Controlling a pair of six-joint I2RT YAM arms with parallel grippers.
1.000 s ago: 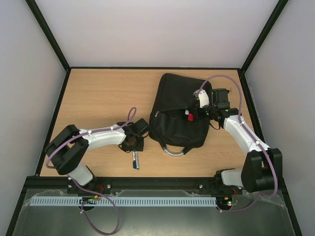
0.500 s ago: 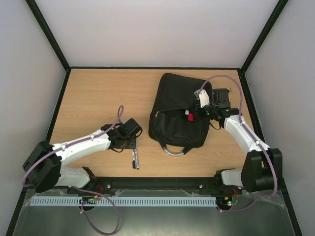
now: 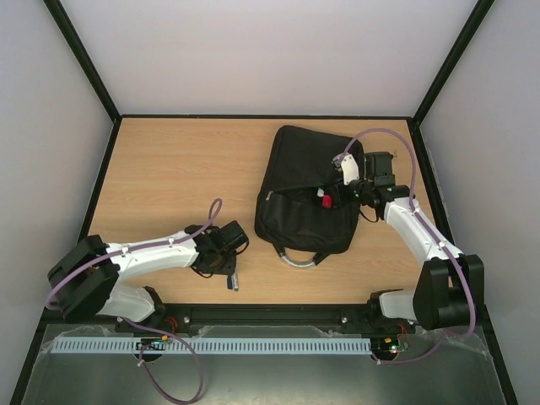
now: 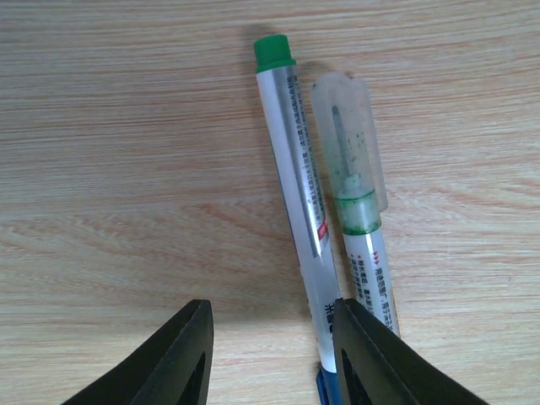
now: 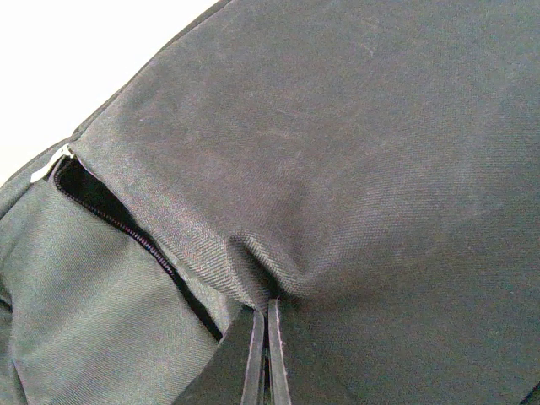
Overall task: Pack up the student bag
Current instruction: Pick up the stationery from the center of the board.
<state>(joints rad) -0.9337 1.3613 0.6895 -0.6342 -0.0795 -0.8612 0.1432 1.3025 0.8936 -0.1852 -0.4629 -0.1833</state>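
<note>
The black student bag (image 3: 308, 190) lies at the right of the table, its grey loop handle (image 3: 297, 261) toward me. My right gripper (image 3: 331, 197) is shut, pinching a fold of the bag's fabric (image 5: 278, 278) beside an open zipper slit (image 5: 126, 232). Two pens lie side by side on the wood: a silver pen with a green end (image 4: 295, 169) and a pen with a clear cap (image 4: 350, 169). In the top view they show as one small stick (image 3: 233, 279). My left gripper (image 4: 270, 354) is open just above them, its right finger over the clear-capped pen's lower part.
A red tag (image 3: 326, 202) sits on the bag near my right gripper. The table's black frame runs along all sides. Bare wood lies to the left and far side of the bag.
My left arm has swung down and toward me, from beside the bag to over the pens near the front edge. The right arm and the bag have not moved.
</note>
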